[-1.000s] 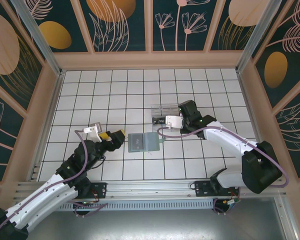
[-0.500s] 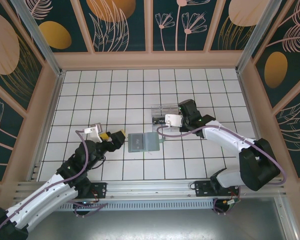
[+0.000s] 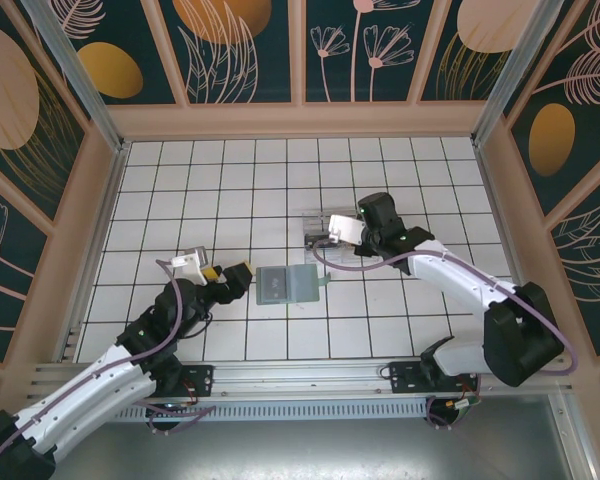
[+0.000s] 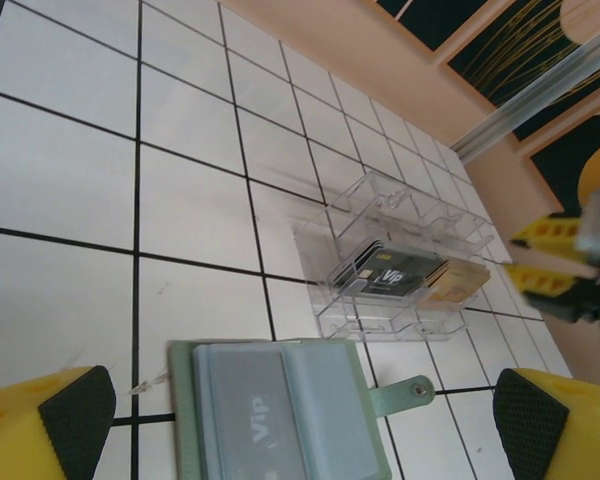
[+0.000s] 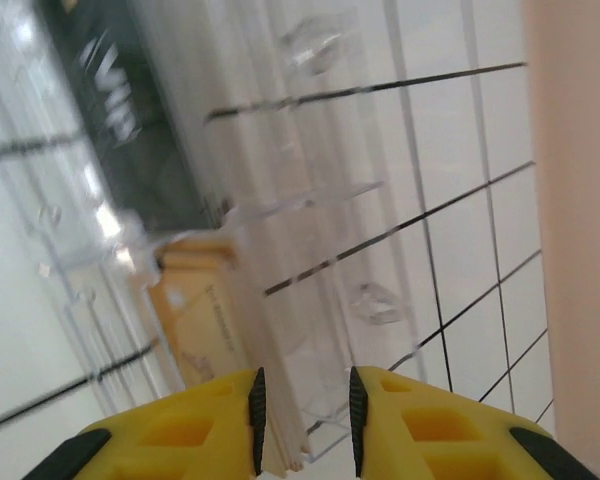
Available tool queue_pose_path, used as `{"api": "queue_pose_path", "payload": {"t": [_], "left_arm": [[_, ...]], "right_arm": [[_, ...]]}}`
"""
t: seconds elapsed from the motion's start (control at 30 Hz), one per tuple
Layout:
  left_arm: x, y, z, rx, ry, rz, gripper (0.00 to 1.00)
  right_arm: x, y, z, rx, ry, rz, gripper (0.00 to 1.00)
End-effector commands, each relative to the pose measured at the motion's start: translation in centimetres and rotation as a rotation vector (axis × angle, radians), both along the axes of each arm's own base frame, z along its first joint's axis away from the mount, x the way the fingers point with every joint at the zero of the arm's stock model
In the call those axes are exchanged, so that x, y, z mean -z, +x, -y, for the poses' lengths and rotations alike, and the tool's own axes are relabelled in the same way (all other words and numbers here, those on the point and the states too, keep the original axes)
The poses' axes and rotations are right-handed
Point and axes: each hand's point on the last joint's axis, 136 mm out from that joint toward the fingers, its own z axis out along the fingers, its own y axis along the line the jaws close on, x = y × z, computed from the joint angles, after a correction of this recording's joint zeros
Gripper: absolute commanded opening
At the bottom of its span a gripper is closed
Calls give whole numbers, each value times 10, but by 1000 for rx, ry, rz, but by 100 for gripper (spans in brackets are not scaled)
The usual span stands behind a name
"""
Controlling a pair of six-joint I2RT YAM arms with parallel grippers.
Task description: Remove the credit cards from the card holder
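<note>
Grey-green card holder [image 4: 285, 415], one pale credit card [image 4: 250, 412]; left end effector [image 4: 290, 425] agape, empty.

The left gripper [image 4: 290, 420] is spread wide, its yellow fingers [image 4: 45, 425] at the lower corners. Between them the card holder [image 4: 280, 410] lies open on the tiled table [image 4: 70, 160], a pale card [image 4: 245, 415] marked "Vip" on its left panel. Beyond it, the clear plastic box [image 4: 400, 260] contains a dark card [image 4: 385, 275] and a tan card [image 4: 455, 283].
</note>
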Motion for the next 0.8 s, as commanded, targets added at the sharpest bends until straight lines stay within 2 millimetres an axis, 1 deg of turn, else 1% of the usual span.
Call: {"api": "queue_pose_path", "payload": {"t": [0.0, 0.07, 0.17, 0.2, 0.37, 0.43, 0.5, 0.6, 0.67, 0.77], "left_arm": [[8, 3, -3, -30, 15, -20, 99], [15, 4, -3, -36, 23, -44, 98], [25, 5, 0, -37, 39, -85, 98], [28, 6, 0, -39, 46, -101, 99], [45, 8, 6, -38, 71, -181, 98], [51, 8, 10, -30, 72, -210, 99], [59, 9, 13, -25, 78, -245, 98], [67, 9, 19, -4, 86, -289, 98], [72, 9, 22, 5, 88, -309, 98], [83, 7, 25, 20, 91, -340, 95]], "right_arm": [[-55, 4, -20, 99, 311, 37, 31], [-63, -2, -29, 140, 438, -8, 31], [-70, -7, -36, 243, 597, -77, 29], [-71, -10, -41, 255, 655, -117, 29], [-70, -29, -61, 356, 911, -308, 31], [-65, -36, -67, 393, 965, -366, 30], [-56, -43, -74, 431, 995, -421, 30], [-34, -55, -82, 509, 1001, -516, 29], [-14, -64, -88, 556, 983, -573, 27], [23, -82, -95, 616, 934, -649, 25]]}}
